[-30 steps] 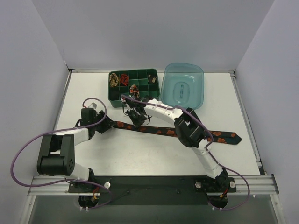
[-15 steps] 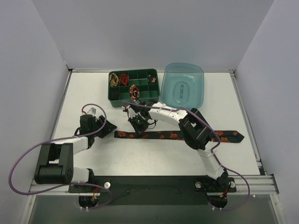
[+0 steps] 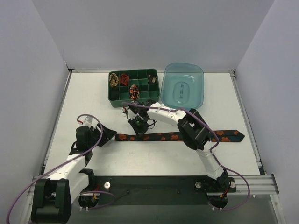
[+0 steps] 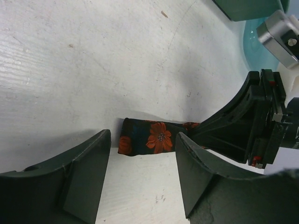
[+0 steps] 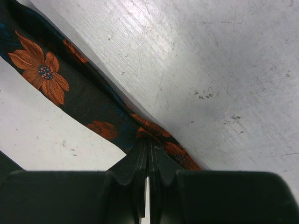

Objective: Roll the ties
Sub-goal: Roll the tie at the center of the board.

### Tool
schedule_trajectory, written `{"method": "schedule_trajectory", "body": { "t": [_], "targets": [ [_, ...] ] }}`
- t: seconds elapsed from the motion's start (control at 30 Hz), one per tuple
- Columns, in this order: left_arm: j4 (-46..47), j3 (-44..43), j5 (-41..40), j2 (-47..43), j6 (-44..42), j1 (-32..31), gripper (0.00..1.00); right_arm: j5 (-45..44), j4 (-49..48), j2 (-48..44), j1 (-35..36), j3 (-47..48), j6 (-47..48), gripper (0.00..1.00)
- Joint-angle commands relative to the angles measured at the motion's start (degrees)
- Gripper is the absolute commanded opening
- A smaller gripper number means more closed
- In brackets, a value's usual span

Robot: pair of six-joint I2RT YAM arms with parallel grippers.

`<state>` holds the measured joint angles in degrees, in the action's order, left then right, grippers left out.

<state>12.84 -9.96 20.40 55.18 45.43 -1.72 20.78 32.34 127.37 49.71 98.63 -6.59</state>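
Note:
A long black tie with orange-red flowers (image 3: 177,136) lies flat across the table, its narrow end at the left and its wide pointed end at the right. My right gripper (image 3: 139,129) is shut on the tie near its narrow end; in the right wrist view the fingertips (image 5: 148,148) pinch the tie's edge (image 5: 70,88). My left gripper (image 3: 108,134) is open and empty, just left of the narrow end; that end (image 4: 152,137) lies between and beyond its fingers (image 4: 84,163). Coiled ties, gold-black (image 3: 113,80) and red (image 3: 124,78), sit in the green box.
A green compartment box (image 3: 133,87) stands at the back with another coil (image 3: 134,91) in it. A clear blue lid (image 3: 183,85) lies to its right. Purple cables (image 3: 88,122) loop over both arms. Grey walls stand on three sides.
The left gripper stayed by the tie's narrow end while its arm swung toward the near left. The right gripper pulled the tie straighter and a little nearer.

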Motion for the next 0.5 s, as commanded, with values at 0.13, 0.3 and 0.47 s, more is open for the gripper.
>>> {"method": "schedule_trajectory", "body": {
  "t": [0.13,0.3,0.47],
  "targets": [
    [3.32,1.52,0.16,4.14,3.00,-0.22,0.60,-3.11,3.52,2.09,0.21,0.16,-0.79,0.00],
    [6.49,1.52,0.08,8.79,2.91,-0.31,0.56,-3.20,3.52,1.92,0.12,-0.10,-0.88,0.00],
    [13.34,1.87,2.00,13.98,3.43,-0.83,0.52,-2.93,3.61,2.09,-0.06,0.60,-1.14,0.00]
  ]
}}
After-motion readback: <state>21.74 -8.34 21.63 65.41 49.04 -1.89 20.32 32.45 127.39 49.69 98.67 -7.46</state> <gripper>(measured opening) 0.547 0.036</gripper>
